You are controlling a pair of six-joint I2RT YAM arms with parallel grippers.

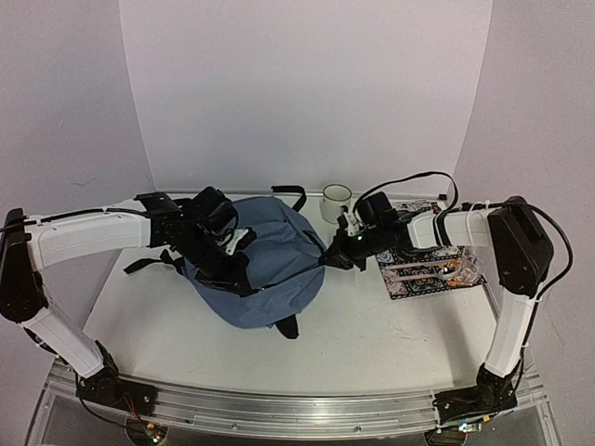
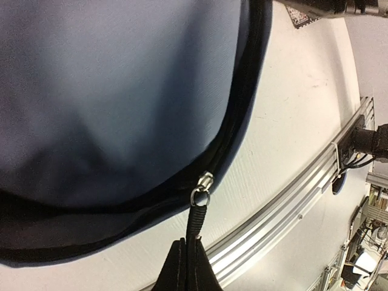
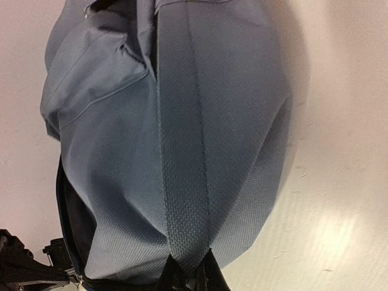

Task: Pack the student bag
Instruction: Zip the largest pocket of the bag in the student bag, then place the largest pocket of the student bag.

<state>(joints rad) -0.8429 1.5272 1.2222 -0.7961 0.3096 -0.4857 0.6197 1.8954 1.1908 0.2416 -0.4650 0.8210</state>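
The student bag (image 1: 270, 279), slate-blue with black trim, lies in the middle of the table between both arms. My left gripper (image 2: 190, 239) is shut on the black zipper pull strap (image 2: 196, 218), which hangs from the metal slider (image 2: 204, 183) on the bag's black zipper edge. In the top view this gripper (image 1: 240, 268) sits over the bag's left side. At the bag's right edge, my right gripper (image 1: 327, 255) is shut on a fold of the blue fabric (image 3: 182, 151), pinching a woven seam band (image 3: 189, 253). The bag's inside is hidden.
A white cup (image 1: 336, 202) stands behind the bag. A patterned flat item (image 1: 418, 269) with a clear plastic piece (image 1: 462, 269) lies at the right. Black straps (image 1: 149, 263) trail left of the bag. An aluminium rail (image 2: 291, 200) runs along the near edge.
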